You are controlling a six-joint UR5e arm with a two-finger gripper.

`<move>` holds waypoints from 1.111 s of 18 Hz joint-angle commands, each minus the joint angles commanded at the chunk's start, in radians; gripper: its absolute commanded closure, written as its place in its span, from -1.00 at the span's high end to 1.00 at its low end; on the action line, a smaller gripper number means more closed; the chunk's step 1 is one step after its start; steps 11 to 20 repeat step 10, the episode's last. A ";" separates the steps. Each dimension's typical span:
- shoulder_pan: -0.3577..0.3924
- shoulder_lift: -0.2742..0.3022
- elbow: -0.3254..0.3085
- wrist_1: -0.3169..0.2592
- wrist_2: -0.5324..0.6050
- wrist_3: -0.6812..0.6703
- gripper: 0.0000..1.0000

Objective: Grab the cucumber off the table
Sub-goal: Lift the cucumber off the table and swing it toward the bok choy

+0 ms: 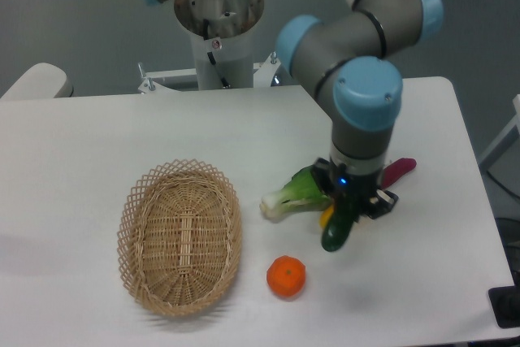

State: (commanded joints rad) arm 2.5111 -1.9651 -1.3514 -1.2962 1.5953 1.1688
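The dark green cucumber (337,228) hangs tilted above the white table (97,136), its upper end caught in my gripper (351,201), which is shut on it. Its lower end points down toward the left, above the space right of the orange. The arm's wrist hides the gripper's fingers from above. The cucumber is off the tabletop.
A wicker basket (180,236) lies at the left centre. An orange (286,276) sits below the cucumber's tip. The bok choy (292,193) and a mostly hidden yellow vegetable (326,217) lie under the gripper. A magenta object (400,170) shows to the right.
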 joint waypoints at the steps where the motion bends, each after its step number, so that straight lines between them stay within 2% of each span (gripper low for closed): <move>1: 0.000 0.000 -0.002 0.000 0.000 0.011 -0.26; 20: 0.000 0.002 0.003 0.002 0.000 0.046 -0.26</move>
